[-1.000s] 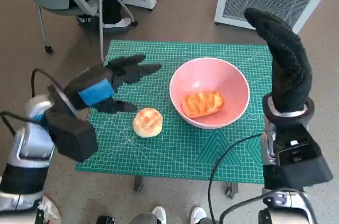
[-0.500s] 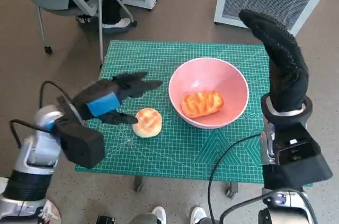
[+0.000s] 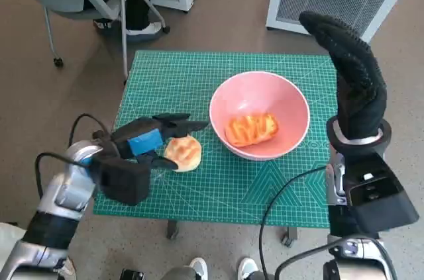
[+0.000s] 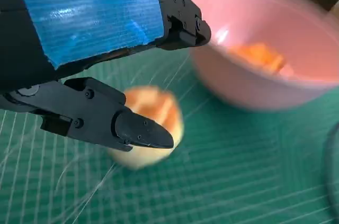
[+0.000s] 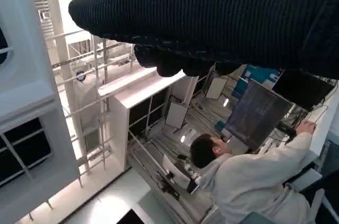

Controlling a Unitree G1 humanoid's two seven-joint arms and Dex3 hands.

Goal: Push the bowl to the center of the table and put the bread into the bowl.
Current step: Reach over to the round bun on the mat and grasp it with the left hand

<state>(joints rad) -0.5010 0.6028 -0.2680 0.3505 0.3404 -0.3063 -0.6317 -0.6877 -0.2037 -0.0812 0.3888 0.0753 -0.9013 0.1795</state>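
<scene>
Table [image 3: 199, 71]: covered by green cutting mat; serves as work surface; bears bowl and loose bread roll.

Bowl [image 3: 291, 104]: pink, upright, slightly toward 3 o'clock of mat centre; judged near enough to centre to count the push as largely done. Contains one orange-glazed bread piece [image 3: 250, 128], lying on bowl floor. Seen again in left wrist view [image 4: 296, 83], blurred, just beyond the roll.

Right hand [image 3: 351, 71]: gloved, raised upright at 3 o'clock, beside the bowl rim and off the mat; holding nothing. Fingers extended and close together, flat like a paddle; posture judged parked, clear of the left arm's working zone. Right wrist view [image 5: 212, 17] shows glove against the room only, plus a person seated at a screen.

Left hand [image 3: 151, 141]: low over mat at 8 o'clock of bowl, blue-taped back upward. Fingers [image 4: 143, 131] spread wide, bracketing the roll: upper fingers past its 12 o'clock side, lower finger at its 6 o'clock side. Not clamped; contact cannot be told. Placement judged as pre-grasp, set to close across the roll.

Bread roll [image 3: 183, 151]: round, pale golden, resting on mat at 9 o'clock of bowl, just beside its base, not inside. Remaining task item; lies between the left fingers [image 4: 145, 128].
</scene>
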